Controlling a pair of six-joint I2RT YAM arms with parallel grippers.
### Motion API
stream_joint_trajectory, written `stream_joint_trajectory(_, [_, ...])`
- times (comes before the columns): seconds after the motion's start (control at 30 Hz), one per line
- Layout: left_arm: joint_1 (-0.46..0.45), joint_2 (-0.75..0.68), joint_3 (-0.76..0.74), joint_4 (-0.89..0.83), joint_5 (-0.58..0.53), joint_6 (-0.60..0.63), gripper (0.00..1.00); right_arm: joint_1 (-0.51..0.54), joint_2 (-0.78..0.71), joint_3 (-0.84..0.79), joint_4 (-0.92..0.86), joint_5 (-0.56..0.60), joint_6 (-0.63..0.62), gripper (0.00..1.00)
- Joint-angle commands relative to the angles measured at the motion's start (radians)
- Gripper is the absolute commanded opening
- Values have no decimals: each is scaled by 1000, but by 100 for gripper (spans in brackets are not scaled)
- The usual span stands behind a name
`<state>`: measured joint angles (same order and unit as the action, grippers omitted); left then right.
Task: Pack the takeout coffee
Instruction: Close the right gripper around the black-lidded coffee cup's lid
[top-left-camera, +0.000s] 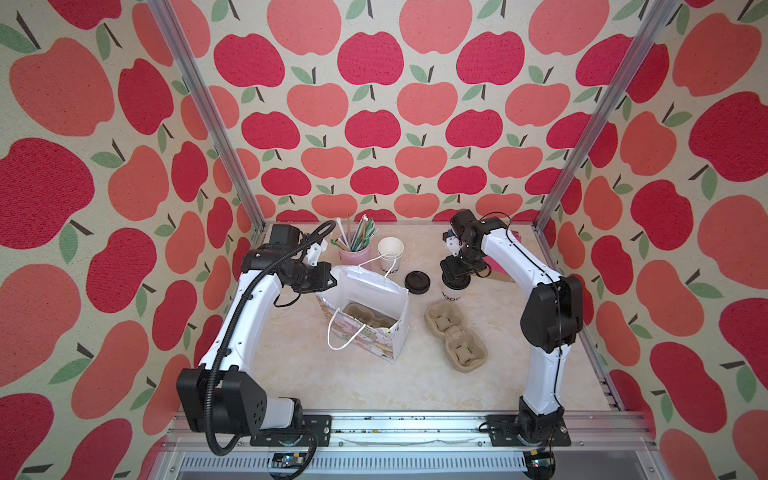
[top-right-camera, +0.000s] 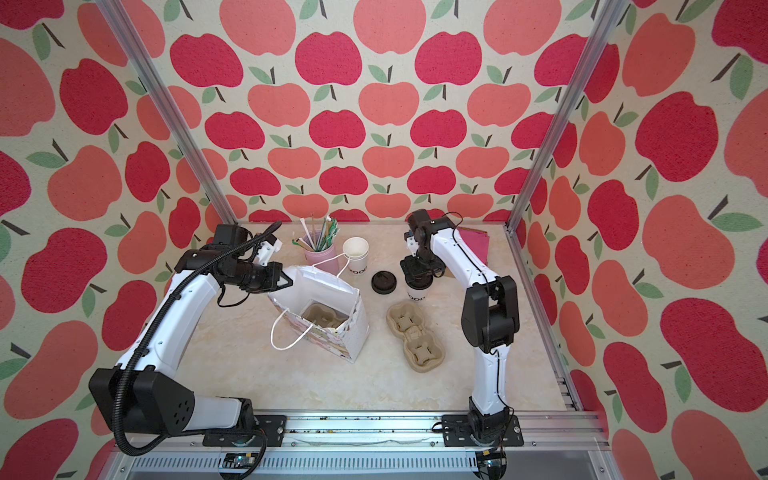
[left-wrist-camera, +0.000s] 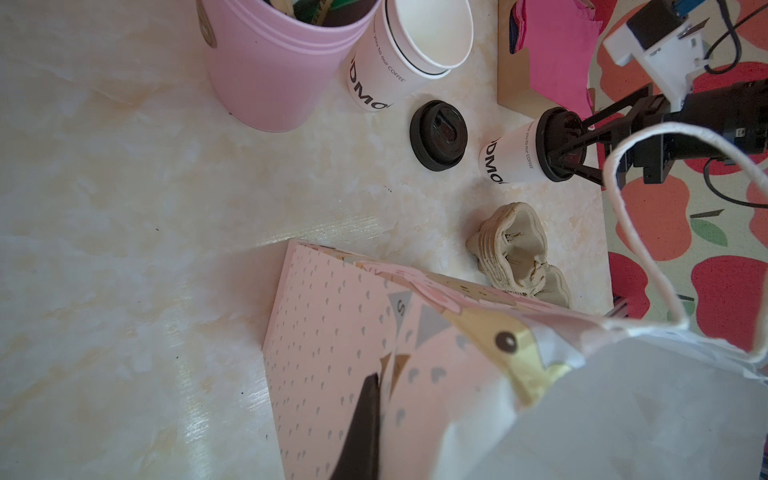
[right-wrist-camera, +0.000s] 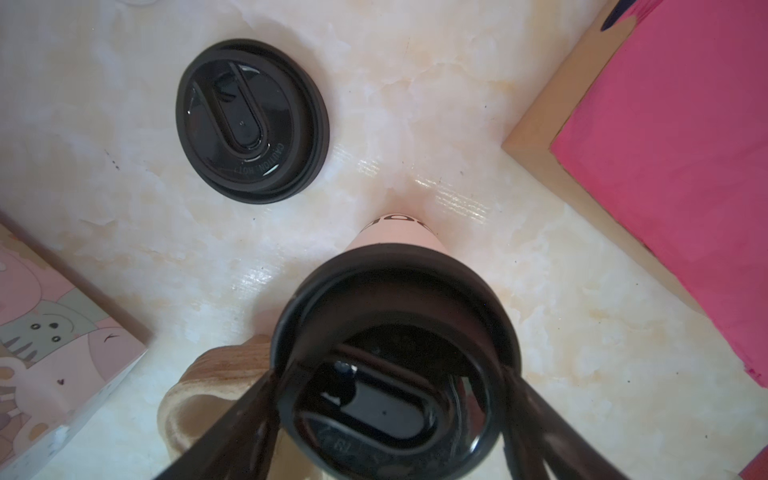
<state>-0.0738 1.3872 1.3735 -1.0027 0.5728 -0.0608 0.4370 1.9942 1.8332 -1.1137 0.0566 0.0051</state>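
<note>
Right pincer (top-left-camera: 456, 279) is set over the lidded cup (top-left-camera: 451, 296), standing on the bench right of the bag (top-left-camera: 399, 332). Its jaws flank the lid (right-wrist-camera: 395, 257) (a firm grip cannot be told). Left pincer (top-left-camera: 331, 279) is clenched on the bag rim. Carrier (top-left-camera: 365, 318) is already bagged; the cup is not yet packed.

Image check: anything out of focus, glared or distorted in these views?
Left wrist view: the gift bag right at the lens is a soft blur, and glare streaks cross the tabletop. Right wrist view: the fitted lid near the lens is soft, while the loose lid is sharp, its lettering readable. Both top views: even light, faint shadows, no obvious blur.
</note>
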Motion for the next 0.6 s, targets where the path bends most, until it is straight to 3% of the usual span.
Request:
stream_joint_trajectory(0.0, [-4,-24,-8,4,-11,-1,0,6,-35,-42,44,31,21,82])
stream_joint_trajectory(0.57, [-4,-17,-6,12,-8,-4,0,4,-24,-67,72,44,16,74])
